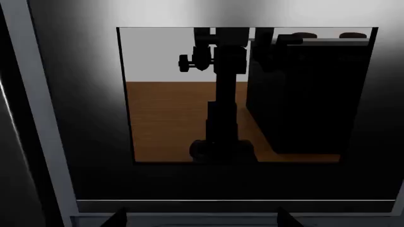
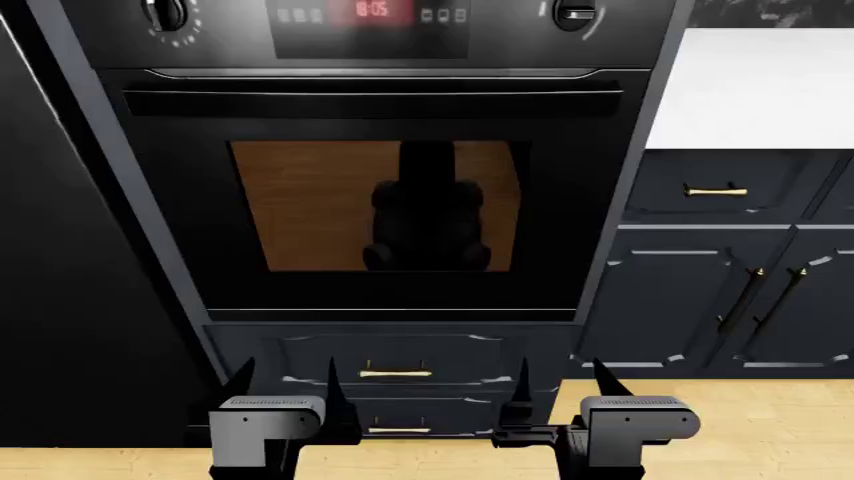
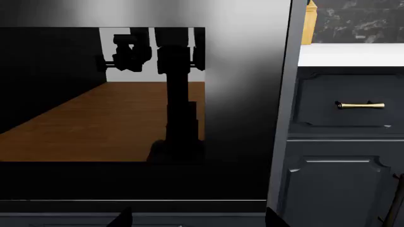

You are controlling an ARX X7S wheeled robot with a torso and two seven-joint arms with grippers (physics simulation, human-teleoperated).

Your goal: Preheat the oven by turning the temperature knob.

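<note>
Both knobs on the oven (image 2: 387,200) are seen high above the left gripper (image 2: 287,395) and right gripper (image 2: 558,390). Both are held open and empty.

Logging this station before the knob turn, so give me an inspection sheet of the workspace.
Surface: white countertop right of the oven, with a yellowish wooden object on it.
Job's things: oven door shut; left knob and right knob flank the red display; neither is touched.
Clutter: yellowish wooden object on the countertop.
Grippers: left gripper and right gripper low before the drawers, both open, empty.
Cables: nothing seen.
Surroundings: navy cabinets with brass handles; wood floor.
</note>
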